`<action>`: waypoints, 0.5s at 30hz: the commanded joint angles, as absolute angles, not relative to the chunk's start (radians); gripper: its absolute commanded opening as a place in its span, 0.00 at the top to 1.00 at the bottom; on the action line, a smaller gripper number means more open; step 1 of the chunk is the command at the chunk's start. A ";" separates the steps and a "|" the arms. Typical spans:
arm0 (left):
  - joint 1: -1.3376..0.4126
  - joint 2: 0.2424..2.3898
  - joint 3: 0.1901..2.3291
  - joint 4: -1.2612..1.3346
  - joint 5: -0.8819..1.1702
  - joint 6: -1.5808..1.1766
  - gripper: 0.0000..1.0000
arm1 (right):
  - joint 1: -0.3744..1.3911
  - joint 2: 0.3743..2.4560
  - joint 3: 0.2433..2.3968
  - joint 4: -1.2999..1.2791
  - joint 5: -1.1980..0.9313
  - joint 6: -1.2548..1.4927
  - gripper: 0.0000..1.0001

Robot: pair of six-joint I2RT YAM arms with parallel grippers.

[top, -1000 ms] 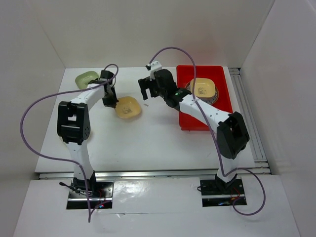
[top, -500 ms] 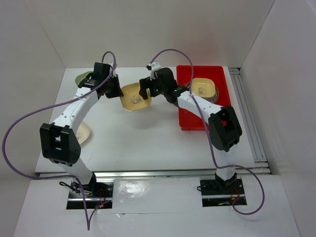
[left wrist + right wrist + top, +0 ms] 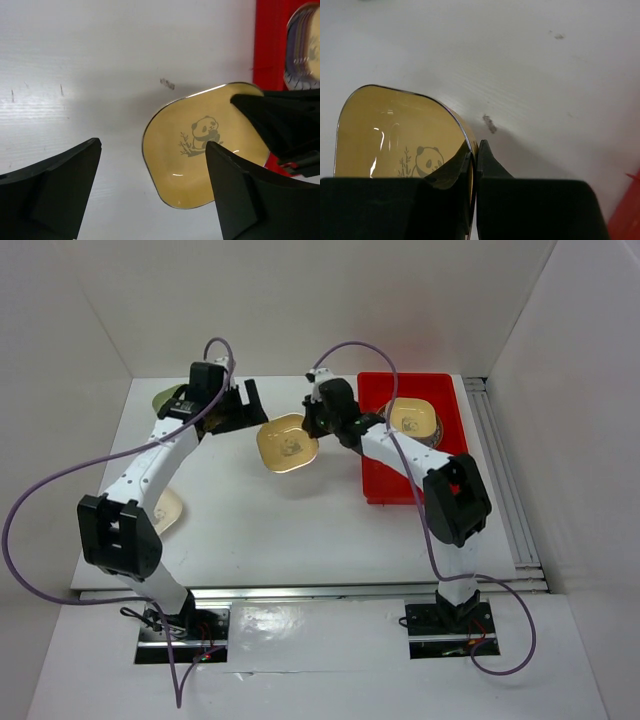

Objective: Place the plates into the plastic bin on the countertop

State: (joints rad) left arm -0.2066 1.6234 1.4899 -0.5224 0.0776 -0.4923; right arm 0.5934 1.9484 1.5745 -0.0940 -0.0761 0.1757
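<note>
A yellow plate [image 3: 288,443] with a panda print hangs over the countertop [image 3: 300,510], between the two arms. My right gripper [image 3: 312,425] is shut on its right rim [image 3: 470,145]; one finger lies inside the dish and one outside. My left gripper [image 3: 245,400] stands open just left of the plate and touches nothing; in its wrist view the plate [image 3: 200,150] lies beyond its spread fingers [image 3: 55,190]. The red plastic bin [image 3: 380,485] at the right holds a stack of plates [image 3: 412,420]. A green plate [image 3: 165,398] peeks out behind the left arm, and a cream plate [image 3: 170,508] lies at the left.
White walls close in the countertop on three sides. A metal rail [image 3: 500,480] runs along the bin's right side. A small dark mark [image 3: 490,123] is on the white surface near the held plate. The bin's edge [image 3: 267,45] shows in the left wrist view.
The left gripper lifted the yellow plate toward the right arm, then opened and let it go. The right gripper shut on the plate's rim and now holds it alone.
</note>
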 commanded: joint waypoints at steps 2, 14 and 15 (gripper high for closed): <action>-0.155 1.633 1.617 -0.501 -0.038 -0.505 0.00 | 0.493 1.878 1.585 -0.184 0.197 0.218 1.00; 0.069 2.084 2.049 -0.600 -0.088 -0.505 0.00 | 0.079 1.827 1.494 -0.160 0.045 0.115 1.00; 0.069 2.104 2.059 -0.600 -0.077 -0.505 0.00 | 0.049 1.838 1.512 -0.160 -0.001 0.124 1.00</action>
